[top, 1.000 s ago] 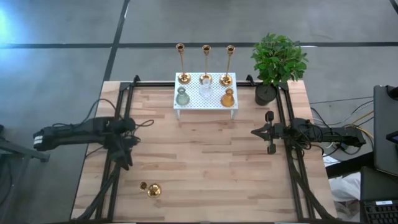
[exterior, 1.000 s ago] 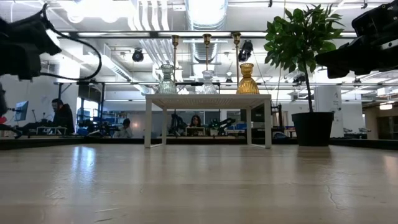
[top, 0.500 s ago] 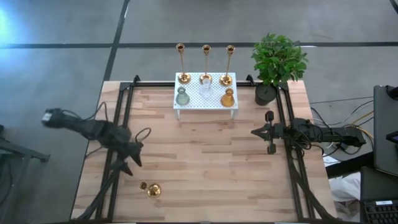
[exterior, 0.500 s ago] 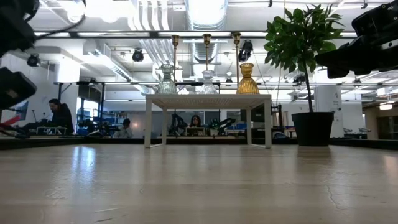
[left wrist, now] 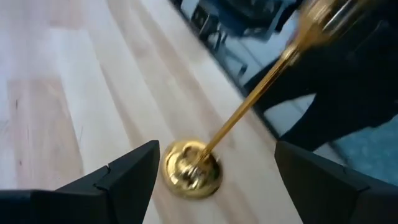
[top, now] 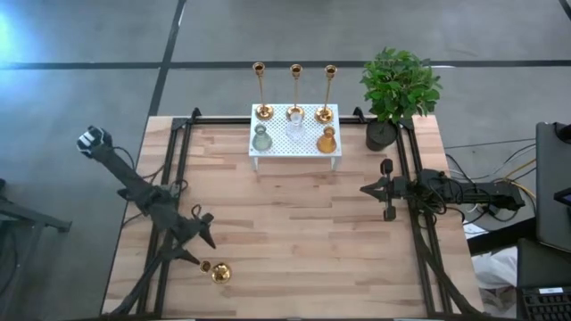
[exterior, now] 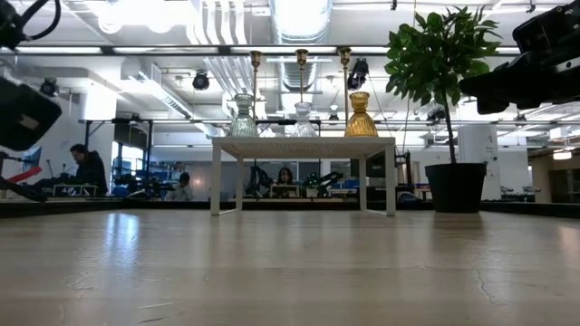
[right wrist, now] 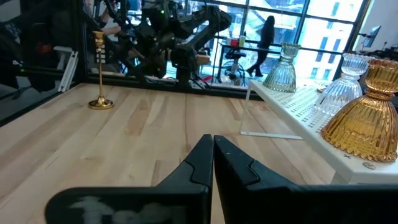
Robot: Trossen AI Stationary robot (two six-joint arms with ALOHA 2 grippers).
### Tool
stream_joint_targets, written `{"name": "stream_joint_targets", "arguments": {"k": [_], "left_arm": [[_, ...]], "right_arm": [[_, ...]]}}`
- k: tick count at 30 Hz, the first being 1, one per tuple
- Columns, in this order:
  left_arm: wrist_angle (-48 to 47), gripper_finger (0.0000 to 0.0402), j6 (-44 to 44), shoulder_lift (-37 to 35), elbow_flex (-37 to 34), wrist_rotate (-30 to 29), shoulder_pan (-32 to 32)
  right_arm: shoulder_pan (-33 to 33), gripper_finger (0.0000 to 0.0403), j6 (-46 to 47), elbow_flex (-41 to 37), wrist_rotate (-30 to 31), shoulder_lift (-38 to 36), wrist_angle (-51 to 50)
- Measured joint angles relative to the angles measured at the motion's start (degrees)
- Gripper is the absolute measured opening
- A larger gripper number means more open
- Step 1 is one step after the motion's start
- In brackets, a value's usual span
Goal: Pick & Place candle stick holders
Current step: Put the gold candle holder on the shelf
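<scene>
Swinging down toward lone candle stick holder (top: 218,272), left gripper (top: 202,241) spread wide, empty; right gripper (top: 385,189) waiting, pinched closed.

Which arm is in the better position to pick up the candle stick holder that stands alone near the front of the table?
Left. Its open end effector is right beside the lone candle stick holder; the right end effector, shut, waits far across the table.

- Pale planked wood, smooth and slightly glossy, is seen on the table (top: 294,223).
- Polished brass-coloured metal is shown by the candle stick holders (top: 294,89).
- Ribbed glass, clear and amber, forms the vases (right wrist: 367,115).
</scene>
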Motion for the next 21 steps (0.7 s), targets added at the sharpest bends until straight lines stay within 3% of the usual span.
{"name": "stream_joint_targets", "arguments": {"k": [8,21], "left_arm": [[5.66,0.0322,10.89,8.74,1.03,0.0,-0.02],[16.95,0.0322,15.83,22.08,5.79,4.06,-0.21]], "right_arm": [[0.02,0.0009,0.0,0.0,0.0,0.0,-0.02],[-0.01,0.0009,0.0,0.0,0.0,0.0,-0.02]]}}
